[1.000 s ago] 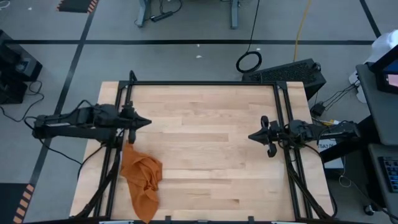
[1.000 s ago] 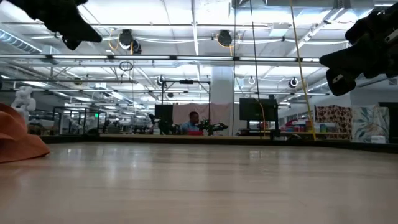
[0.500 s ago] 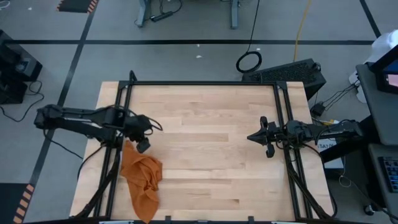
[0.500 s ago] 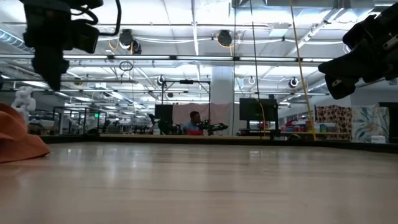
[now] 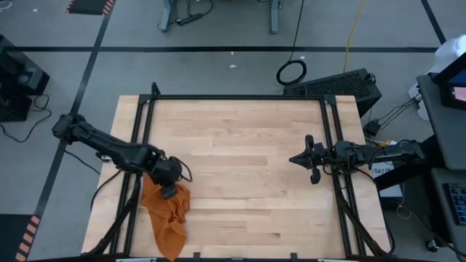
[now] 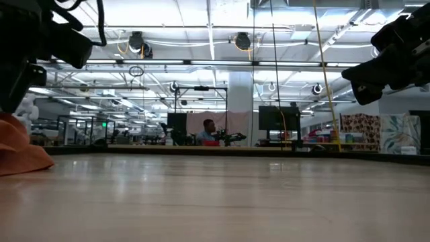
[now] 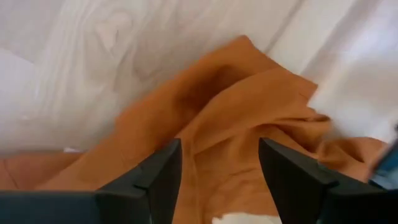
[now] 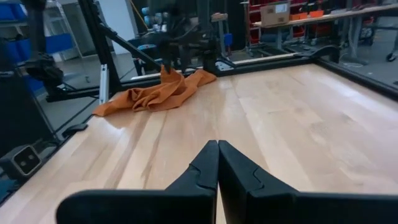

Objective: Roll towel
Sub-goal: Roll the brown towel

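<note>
Left gripper [image 5: 170,191] had swung down from its spot by the table's left rail a second ago and sat over the top end of the towel [image 5: 166,211], fingers spread apart, nothing pinched between them. Half a second back it was just above the cloth's upper tip; now it overlapped the fabric. Left wrist view showed both fingers [image 7: 163,176] parted with rumpled orange towel [image 7: 236,112] below and between them; contact could not be confirmed. Towel lay crumpled at the near left corner of the wooden table [image 5: 247,138], same heap and place as before. Right gripper [image 5: 295,159] was clenched shut, empty, hovering by the right rail, unmoved across the frames. Low view showed only a corner of the towel [image 6: 20,151] at the left edge.
</note>
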Tool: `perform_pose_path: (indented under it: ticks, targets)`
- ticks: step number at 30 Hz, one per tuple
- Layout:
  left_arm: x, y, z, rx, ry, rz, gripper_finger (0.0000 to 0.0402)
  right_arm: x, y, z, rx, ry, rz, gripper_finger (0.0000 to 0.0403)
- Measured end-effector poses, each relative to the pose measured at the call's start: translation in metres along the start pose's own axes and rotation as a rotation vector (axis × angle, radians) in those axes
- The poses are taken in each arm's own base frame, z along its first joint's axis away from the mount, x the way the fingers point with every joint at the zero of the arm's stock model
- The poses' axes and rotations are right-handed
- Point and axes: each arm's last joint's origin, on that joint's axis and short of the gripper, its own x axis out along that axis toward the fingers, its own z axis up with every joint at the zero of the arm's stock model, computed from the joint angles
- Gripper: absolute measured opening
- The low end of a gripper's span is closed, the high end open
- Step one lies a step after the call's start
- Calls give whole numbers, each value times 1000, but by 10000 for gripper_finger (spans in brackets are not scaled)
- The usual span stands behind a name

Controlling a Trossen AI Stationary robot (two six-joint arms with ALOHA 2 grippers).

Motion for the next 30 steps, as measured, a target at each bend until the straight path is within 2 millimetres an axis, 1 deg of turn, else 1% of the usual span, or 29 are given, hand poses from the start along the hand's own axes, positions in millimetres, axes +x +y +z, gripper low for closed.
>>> perform_pose_path:
  ticks: [3,5,7,11,12,13,15,17,21,26,28,30]
  targets:
    - [14,-4,-4,6,51,96,198,0,0,0,-1,-4,-10,0]
    - [25,-8,-5,19,81,136,170,0,0,0,-1,-4,-10,0]
    - [35,-14,-4,29,89,144,127,0,0,0,-1,-4,-10,0]
    - [49,-29,5,44,35,92,24,0,0,0,-1,-4,-10,0]
    - [50,-34,9,48,6,73,13,0,0,0,-1,-5,-11,0]
    - [49,-39,12,53,-20,60,12,0,0,0,-1,-5,-13,0]
    - [44,-51,20,75,-77,42,12,0,0,0,7,-5,-16,0]
    - [36,-63,29,101,-135,33,12,0,-1,0,32,-6,-18,0]
    - [6,-88,53,152,-305,0,12,0,-1,0,86,-9,-22,0]
    - [-32,-115,89,247,-495,-11,12,0,-1,1,133,-14,-22,0]
    - [-44,-123,106,282,-545,-5,12,0,0,1,139,-14,-20,0]
    - [-51,-128,124,315,-578,8,12,0,0,1,140,-13,-18,2]
